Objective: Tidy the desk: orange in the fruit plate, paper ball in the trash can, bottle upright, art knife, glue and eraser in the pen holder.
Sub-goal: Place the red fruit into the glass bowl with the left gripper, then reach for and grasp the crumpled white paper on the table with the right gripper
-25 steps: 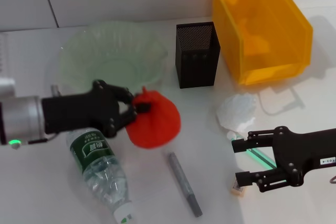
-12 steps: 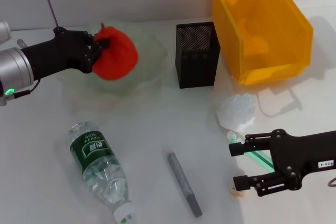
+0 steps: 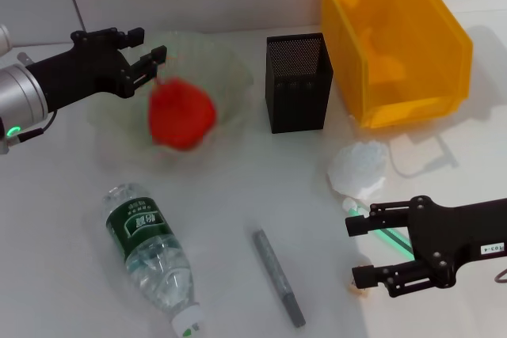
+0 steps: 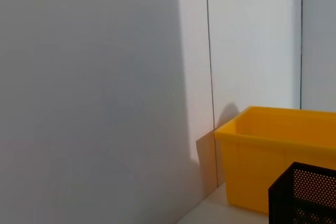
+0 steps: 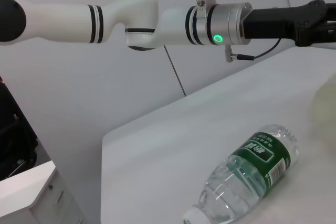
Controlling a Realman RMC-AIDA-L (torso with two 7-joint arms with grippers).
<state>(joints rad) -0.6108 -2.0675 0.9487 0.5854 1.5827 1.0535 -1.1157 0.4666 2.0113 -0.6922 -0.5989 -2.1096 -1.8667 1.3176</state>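
The orange (image 3: 181, 114) is blurred over the pale-green fruit plate (image 3: 230, 65), free of any grip. Just beyond it, my left gripper (image 3: 146, 45) hovers open above the plate's far left rim. The bottle (image 3: 150, 251) lies on its side at the front left and also shows in the right wrist view (image 5: 247, 177). A slim grey art knife (image 3: 277, 276) lies at the front centre. My right gripper (image 3: 363, 249) stands open at the front right, astride a green glue stick (image 3: 388, 235), with the eraser (image 3: 357, 289) peeking out at its lower finger. The paper ball (image 3: 358, 165) rests behind it.
The black mesh pen holder (image 3: 297, 81) stands at centre back, with the yellow trash can (image 3: 392, 41) to its right. The left wrist view shows both: the trash can (image 4: 278, 161) and the pen holder (image 4: 307, 192). A white wall runs behind the desk.
My left gripper carried the orange over the fruit plate, then opened; the orange has left the fingers and dropped lower. The right gripper barely moved.
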